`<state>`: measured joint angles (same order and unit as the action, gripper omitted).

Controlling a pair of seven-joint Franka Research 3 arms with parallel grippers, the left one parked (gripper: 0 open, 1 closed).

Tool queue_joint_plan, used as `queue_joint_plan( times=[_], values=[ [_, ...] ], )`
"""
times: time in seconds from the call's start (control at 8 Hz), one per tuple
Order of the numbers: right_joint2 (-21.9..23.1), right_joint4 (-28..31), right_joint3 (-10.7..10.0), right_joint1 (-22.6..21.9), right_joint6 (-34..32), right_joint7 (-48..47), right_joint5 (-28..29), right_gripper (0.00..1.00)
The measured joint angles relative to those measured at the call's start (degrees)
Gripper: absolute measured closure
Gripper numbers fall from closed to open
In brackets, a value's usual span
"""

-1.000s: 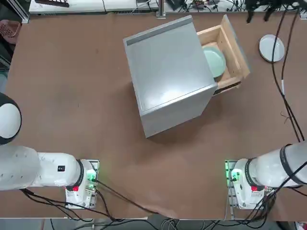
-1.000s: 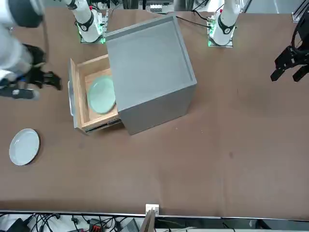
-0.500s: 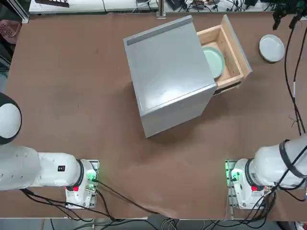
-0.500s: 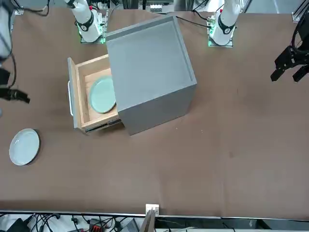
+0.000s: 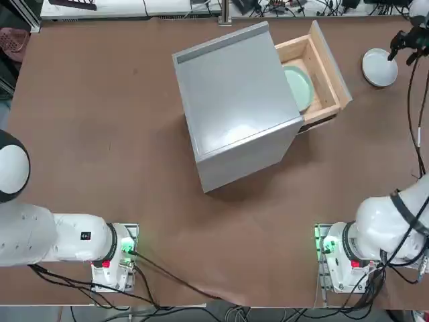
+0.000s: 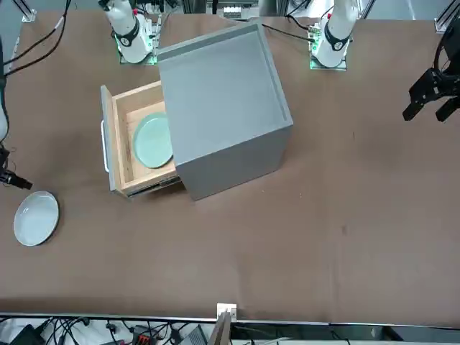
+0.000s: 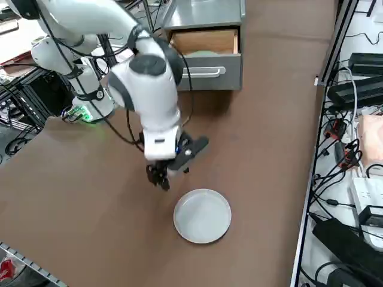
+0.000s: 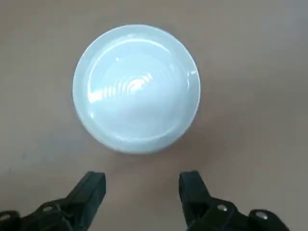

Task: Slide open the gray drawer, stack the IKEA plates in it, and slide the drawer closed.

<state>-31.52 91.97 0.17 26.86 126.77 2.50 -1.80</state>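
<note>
The right gripper (image 8: 142, 180) hovers near the white plate (image 8: 136, 89), fingers wide apart, holding nothing. Two plates show: the white one at the table's (image 5: 167, 248) two o'clock (top view), the mint one (image 5: 299, 88) inside the single gray drawer (image 5: 325, 80) (pulled open), at one.

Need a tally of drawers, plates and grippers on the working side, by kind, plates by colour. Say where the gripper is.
Gray drawer: 1, open
Mint green plate: 1, in drawer
White plate: 1, on table
Right gripper: 1, open, near white plate
Total: 4
</note>
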Motion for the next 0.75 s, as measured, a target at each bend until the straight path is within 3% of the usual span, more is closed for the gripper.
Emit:
queue_joint_plan(
  times=[0.5, 0.75],
  values=[
    [-8.06, -0.31, 0.09, 2.32, 12.41, -7.77, 3.52, 0.08],
    [-9.62, -0.44, 0.09, 4.35, 13.85, -8.23, 3.53, 0.08]
  ],
)
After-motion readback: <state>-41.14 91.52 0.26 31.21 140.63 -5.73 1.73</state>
